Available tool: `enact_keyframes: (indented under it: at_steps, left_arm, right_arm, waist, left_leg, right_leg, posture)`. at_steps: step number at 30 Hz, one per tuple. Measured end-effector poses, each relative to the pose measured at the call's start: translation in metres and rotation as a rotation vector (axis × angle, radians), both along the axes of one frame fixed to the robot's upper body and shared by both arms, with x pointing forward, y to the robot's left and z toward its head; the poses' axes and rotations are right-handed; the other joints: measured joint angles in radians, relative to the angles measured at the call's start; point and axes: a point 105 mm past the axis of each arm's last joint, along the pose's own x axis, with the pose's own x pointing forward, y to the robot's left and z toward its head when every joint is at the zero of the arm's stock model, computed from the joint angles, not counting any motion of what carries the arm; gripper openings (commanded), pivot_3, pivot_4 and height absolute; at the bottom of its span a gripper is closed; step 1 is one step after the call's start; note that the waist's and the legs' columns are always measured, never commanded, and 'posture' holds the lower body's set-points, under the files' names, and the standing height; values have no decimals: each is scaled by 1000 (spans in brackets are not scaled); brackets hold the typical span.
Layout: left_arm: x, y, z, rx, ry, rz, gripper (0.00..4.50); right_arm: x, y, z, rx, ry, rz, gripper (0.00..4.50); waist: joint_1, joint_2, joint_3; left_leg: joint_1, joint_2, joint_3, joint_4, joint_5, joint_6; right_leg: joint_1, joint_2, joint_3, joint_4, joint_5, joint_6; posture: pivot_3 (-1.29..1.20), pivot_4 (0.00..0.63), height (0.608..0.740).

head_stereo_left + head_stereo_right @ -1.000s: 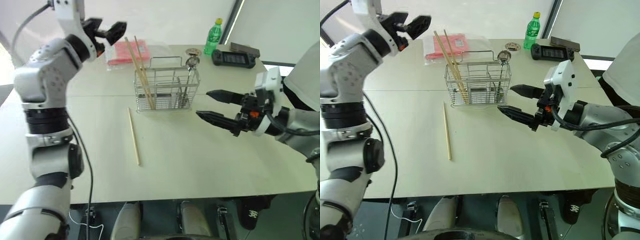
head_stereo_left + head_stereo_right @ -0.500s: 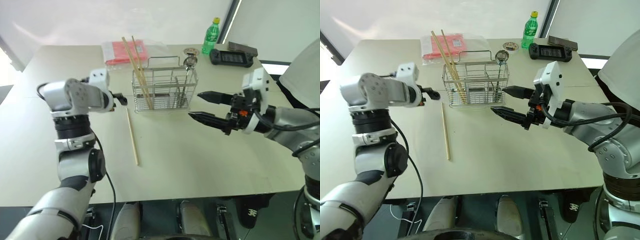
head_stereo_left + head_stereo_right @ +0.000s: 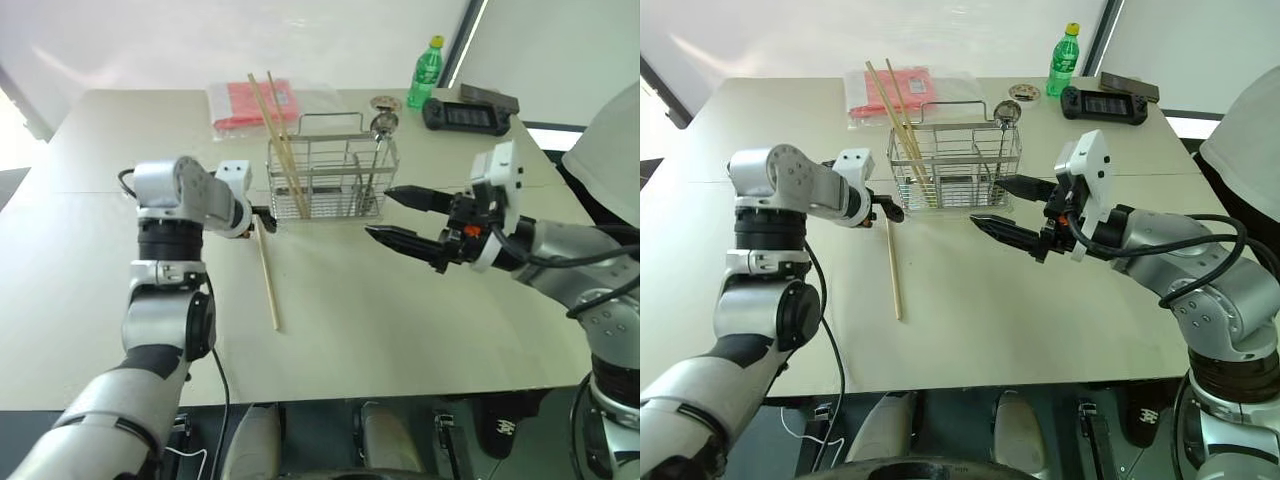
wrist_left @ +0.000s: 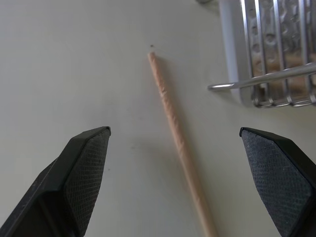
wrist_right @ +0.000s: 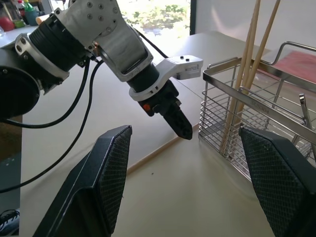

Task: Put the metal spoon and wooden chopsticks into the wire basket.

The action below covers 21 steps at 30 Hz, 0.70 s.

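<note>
I've dropped the left gripper (image 4: 175,143) from high up to the last chopstick (image 4: 180,143) on the bench (image 3: 400,300), jaws wide | right gripper (image 3: 405,217) hovers open, empty | wire basket (image 3: 330,180) already holds two chopsticks and the spoon (image 3: 380,125) | next: pinch the stick.

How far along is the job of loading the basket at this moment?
Done: the spoon and two chopsticks already stand in the wire basket. In hand: nothing is gripped; the left gripper is open, poised over the far end of the last chopstick, which lies on the table. The right gripper is open beside the basket. Left: grip that chopstick and put it in.
</note>
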Motion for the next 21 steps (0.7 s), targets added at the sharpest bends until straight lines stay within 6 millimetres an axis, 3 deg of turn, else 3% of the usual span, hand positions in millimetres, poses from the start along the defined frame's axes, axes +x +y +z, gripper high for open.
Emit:
enact_keyframes:
  at_steps: [5,15,21]
  left_arm:
    - [5,1,16,-20,5,5,4421]
    - [2,-20,-3,-22,72,-19,4421]
    - [3,-19,-15,-26,90,8,4421]
  right_arm:
    - [0,-4,2,9,-10,-28,3588]
    - [0,-9,7,24,-12,-47,3588]
    - [0,-10,8,28,-12,-59,3588]
  waist:
    - [-2,0,0]
    - [0,0,0]
    - [0,0,0]
  left_leg:
    - [0,0,0,0,0,0]
    - [0,0,0,0,0,0]
    - [0,0,0,0,0,0]
  right_leg:
    - [0,0,0,0,0,0]
    - [0,0,0,0,0,0]
    - [0,0,0,0,0,0]
  posture:
    - [0,150,721]
    - [0,150,721]
    - [0,150,721]
